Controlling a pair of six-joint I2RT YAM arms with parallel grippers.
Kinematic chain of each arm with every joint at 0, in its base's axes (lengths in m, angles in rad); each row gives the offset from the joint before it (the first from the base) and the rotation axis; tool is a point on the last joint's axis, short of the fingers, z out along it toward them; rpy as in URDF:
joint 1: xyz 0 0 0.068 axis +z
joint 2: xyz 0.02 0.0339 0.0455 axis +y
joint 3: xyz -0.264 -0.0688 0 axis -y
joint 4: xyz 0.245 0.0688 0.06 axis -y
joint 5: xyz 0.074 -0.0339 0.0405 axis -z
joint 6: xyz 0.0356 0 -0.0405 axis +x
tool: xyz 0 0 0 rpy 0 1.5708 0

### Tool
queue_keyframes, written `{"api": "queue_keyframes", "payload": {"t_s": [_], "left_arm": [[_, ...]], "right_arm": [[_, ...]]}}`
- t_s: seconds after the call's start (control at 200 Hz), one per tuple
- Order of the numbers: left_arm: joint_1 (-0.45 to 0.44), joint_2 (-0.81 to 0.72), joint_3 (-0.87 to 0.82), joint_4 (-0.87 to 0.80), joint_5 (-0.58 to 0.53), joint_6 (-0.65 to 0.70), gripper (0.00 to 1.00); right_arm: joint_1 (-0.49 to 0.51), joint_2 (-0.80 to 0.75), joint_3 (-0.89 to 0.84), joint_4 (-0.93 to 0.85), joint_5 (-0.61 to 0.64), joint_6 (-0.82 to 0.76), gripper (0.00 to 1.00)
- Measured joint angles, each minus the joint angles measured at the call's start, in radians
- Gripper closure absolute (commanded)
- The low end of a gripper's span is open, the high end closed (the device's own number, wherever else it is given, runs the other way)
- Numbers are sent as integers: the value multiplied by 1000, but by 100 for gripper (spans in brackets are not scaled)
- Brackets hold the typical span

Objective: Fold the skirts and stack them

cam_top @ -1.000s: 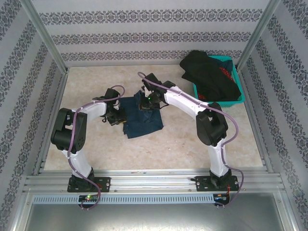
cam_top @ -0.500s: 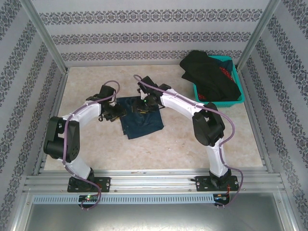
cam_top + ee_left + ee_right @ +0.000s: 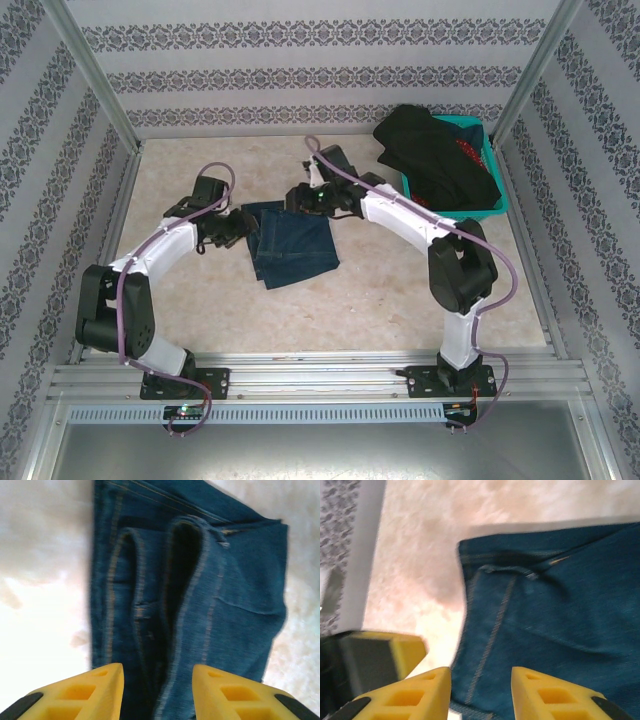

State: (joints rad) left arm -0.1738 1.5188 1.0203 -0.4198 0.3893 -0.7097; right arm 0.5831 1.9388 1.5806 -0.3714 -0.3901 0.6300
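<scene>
Your left hand (image 3: 157, 675) hangs fingers apart over the denim skirt (image 3: 235, 605); your right hand (image 3: 481, 675), likewise apart, seems just clear of the cloth ahead, on the worktop (image 3: 420, 540).

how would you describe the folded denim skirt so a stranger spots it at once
On the pale mottled tabletop, look just left of centre. The dark blue denim skirt lies there alone, folded into a flat rectangle with tan stitching. The other clothes, a black heap, are bundled in the teal plastic mesh basket in the far right corner.
</scene>
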Motion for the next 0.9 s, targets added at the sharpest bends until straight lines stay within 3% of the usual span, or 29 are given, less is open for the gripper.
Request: {"api": "queue_keyframes", "payload": {"t_s": [0.28,0.41,0.49,0.619,0.709,0.779,0.899], "left_arm": [[-125,64,1,129,77,-74,63],[-139,142,-10,135,48,-93,60],[-132,173,-36,132,13,-87,59],[-92,238,1,105,6,-43,59],[-77,342,148,58,3,15,59],[-73,453,303,26,12,56,58],[-76,542,476,-4,17,113,46]], "right_arm": [[-64,243,173,-114,-11,-137,85],[-64,329,217,-156,2,-154,93],[-61,320,150,-140,1,-127,93],[-32,189,-111,24,-20,6,90],[34,66,-273,117,-23,125,82],[96,1,-322,165,-14,183,74],[145,-126,-381,227,65,233,62]]}}
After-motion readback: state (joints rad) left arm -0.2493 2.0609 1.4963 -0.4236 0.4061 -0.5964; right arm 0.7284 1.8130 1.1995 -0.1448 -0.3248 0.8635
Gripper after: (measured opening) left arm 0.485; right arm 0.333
